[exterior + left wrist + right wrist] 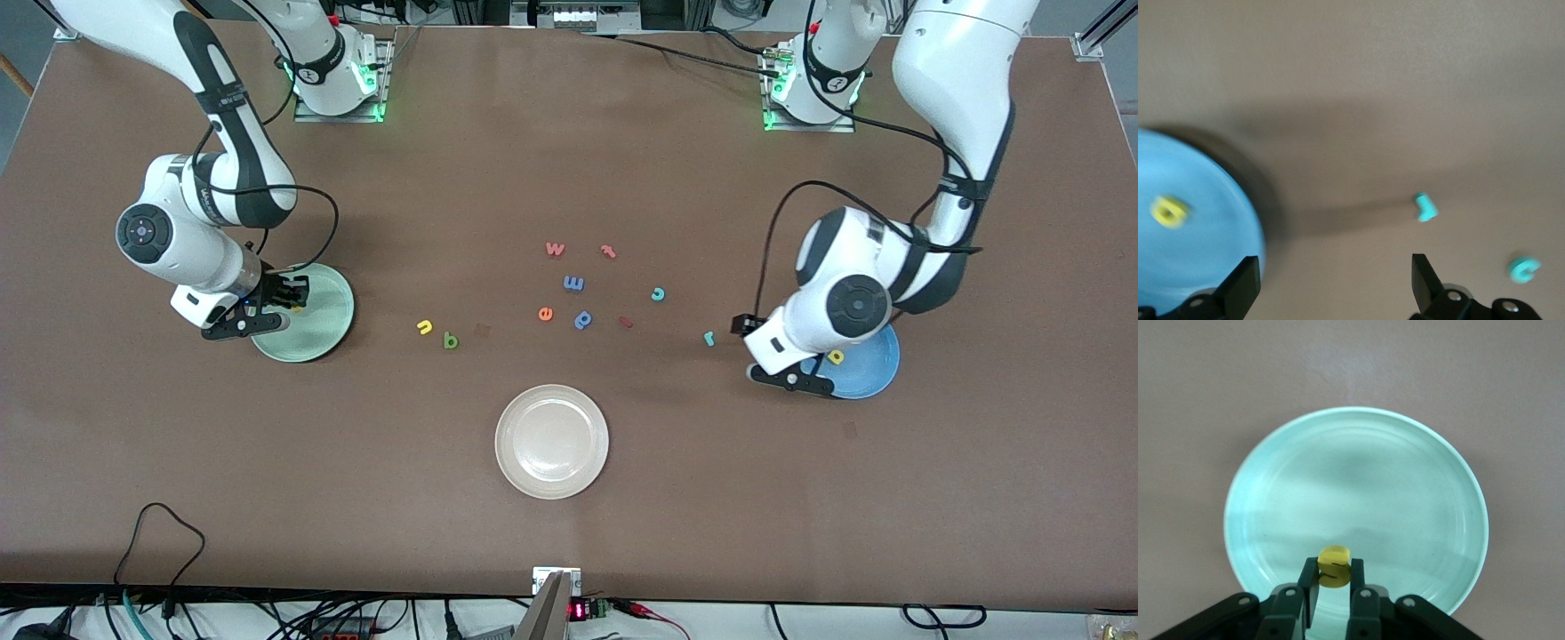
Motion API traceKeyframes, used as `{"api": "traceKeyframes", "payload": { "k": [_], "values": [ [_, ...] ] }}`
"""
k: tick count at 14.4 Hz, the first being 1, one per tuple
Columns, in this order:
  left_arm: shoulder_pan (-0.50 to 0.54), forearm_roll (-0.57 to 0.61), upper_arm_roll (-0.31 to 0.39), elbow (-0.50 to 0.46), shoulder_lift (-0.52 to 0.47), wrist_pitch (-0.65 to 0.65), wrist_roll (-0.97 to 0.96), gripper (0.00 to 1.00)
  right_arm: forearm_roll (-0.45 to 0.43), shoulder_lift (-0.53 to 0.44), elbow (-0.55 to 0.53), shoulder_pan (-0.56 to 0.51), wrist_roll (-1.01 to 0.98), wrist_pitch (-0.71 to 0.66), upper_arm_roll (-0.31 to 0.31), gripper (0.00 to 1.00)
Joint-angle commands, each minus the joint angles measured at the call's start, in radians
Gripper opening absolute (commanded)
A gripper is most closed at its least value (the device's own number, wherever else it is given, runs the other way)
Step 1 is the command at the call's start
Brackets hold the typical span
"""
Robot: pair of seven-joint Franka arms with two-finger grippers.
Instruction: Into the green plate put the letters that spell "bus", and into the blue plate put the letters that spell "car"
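Delivery is the step in hand. Lower right of the front view, the left gripper [1331,283] hangs with jaws apart over the blue plate [876,369], the yellow a [836,356] lying in it. At left, the right gripper [1331,583] is clamped on the yellow s [1334,565] over the green plate [329,333]. Mid-frame, the u [424,327], b [451,340], r [709,338] and c [658,293] wait on the table. Next, I judge: release the s, then fetch r.

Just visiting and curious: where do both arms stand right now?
Left gripper open by blue plate, yellow a in it. Right gripper pinching yellow s over green plate. Nothing blocking.
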Motion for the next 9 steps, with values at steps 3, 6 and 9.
{"api": "traceKeyframes", "payload": {
  "k": [3,6,9],
  "values": [
    [-0.004,-0.004,-0.047,-0.049,0.046,0.153,-0.259,0.99,0.003,-0.005,0.008,0.007,0.001,0.008,0.006,0.86],
    [-0.030,0.001,-0.046,-0.084,0.075,0.239,-0.290,0.62,0.006,0.007,0.066,0.055,0.065,0.008,0.008,0.86],
    [-0.056,0.005,-0.046,-0.089,0.100,0.255,-0.290,0.51,0.010,0.047,0.146,0.148,0.276,0.005,0.008,0.86]
  ]
}}
